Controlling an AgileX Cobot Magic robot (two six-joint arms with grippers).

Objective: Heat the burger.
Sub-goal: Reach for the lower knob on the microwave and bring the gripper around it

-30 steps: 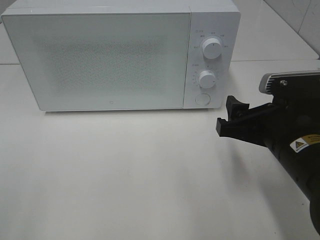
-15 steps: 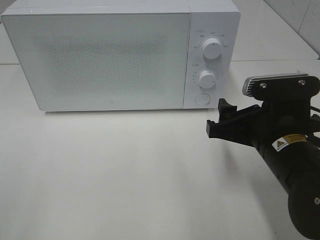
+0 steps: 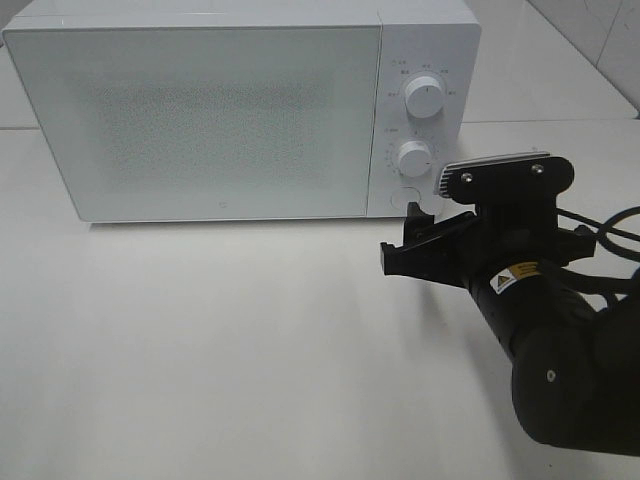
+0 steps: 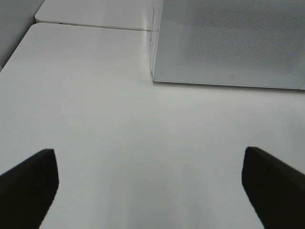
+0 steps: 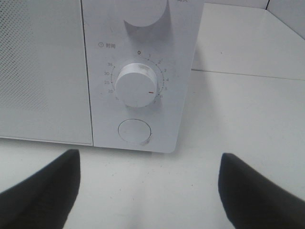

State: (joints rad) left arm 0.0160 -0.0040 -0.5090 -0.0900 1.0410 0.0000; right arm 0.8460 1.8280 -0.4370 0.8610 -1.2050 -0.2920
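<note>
Around me first: a white box-shaped microwave oven (image 3: 240,110) stands at the back of the pale white tabletop (image 3: 220,340), and its frosted, speckled door (image 3: 200,120) is shut flush. On the control strip right of the door I see a white upper dial (image 3: 424,99), a white lower timer dial (image 3: 413,157) and, under that, a flat round white button (image 3: 404,197). In the right wrist view the timer dial's red mark sits on the right side of its scale.

My black right gripper (image 3: 403,235) points at that control strip, low by the oven's front right corner. Its jaws are spread wide with nothing between them. The wrist view shows bare table between the fingers and the oven front, so they are apart. Nothing stands between the gripper and the button.

The black left gripper (image 4: 148,157) shows only in its own wrist view. It is gaping wide and empty over bare table, facing the door's lower left corner from well back.

The burger I cannot place. No view shows it and the door hides the inside, so I cannot tell how it lies relative to either gripper.

For room, there is wide bare tabletop in front of the oven. The table's left edge shows in the left wrist view. A black cable (image 3: 610,225) trails behind the right arm (image 3: 560,370).
</note>
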